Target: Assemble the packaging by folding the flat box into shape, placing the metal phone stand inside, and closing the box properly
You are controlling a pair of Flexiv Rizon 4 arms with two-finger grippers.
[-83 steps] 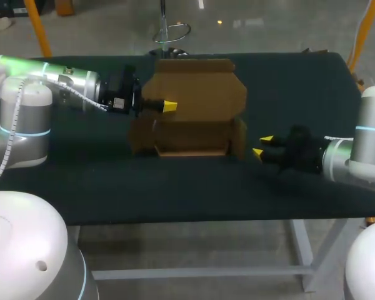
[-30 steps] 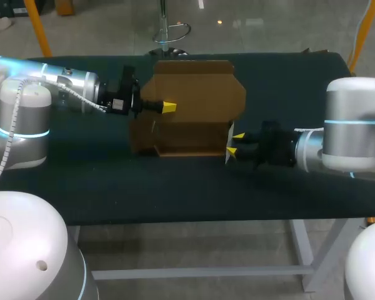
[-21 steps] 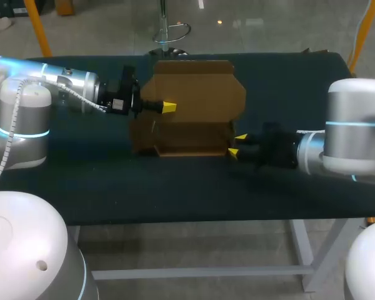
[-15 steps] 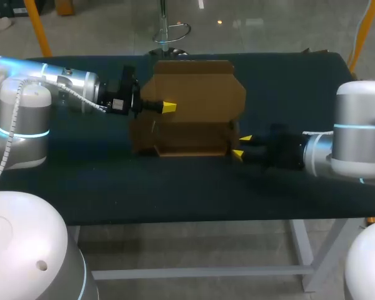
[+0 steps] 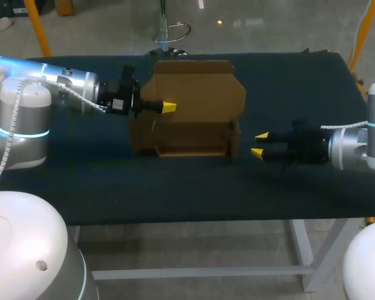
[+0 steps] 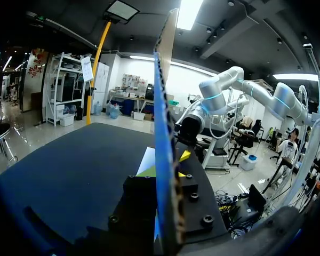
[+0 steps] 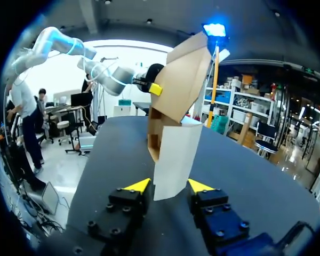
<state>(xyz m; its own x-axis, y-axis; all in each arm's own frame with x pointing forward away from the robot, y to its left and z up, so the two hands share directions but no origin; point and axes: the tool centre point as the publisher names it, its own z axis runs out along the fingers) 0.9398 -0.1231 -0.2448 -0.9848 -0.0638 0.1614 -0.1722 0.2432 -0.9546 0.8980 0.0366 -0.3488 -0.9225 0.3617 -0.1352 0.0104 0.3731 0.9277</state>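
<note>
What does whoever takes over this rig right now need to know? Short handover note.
Left gripper: shut on the cardboard box, holding its lid panel upright.
Right gripper: open and holding nothing, to the right of the box and apart from it, pointing at the right end flap.
Done: the box is partly formed on the table, with the walls up and the lid open.
Left: finish the folds, put the metal phone stand in (not visible in any view), and close the lid.

upright cardboard box (image 7: 179,90) ahead, end effector (image 7: 169,185) spread
</note>
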